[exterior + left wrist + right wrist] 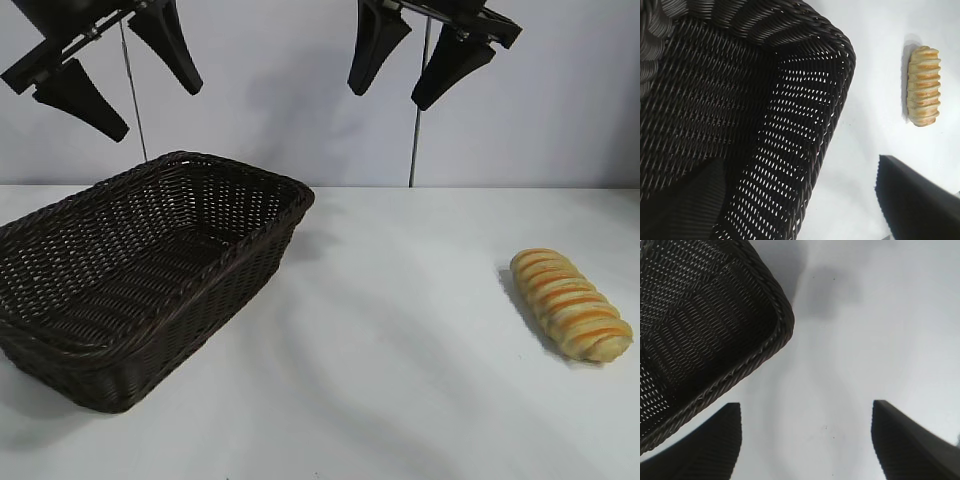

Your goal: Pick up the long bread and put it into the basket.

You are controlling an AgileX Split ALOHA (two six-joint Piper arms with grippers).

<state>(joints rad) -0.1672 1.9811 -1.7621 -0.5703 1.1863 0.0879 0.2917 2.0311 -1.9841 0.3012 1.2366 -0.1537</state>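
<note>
Wicker basket [150, 270] empty, bread [571, 303] far right; left gripper [115, 70] and right gripper [420, 58] spread wide, holding nothing. Squishy loaf could roll away.

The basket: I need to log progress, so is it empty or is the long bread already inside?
Empty. The basket shows only bare wicker inside, and the long bread lies on the white table, well apart from it.
</note>
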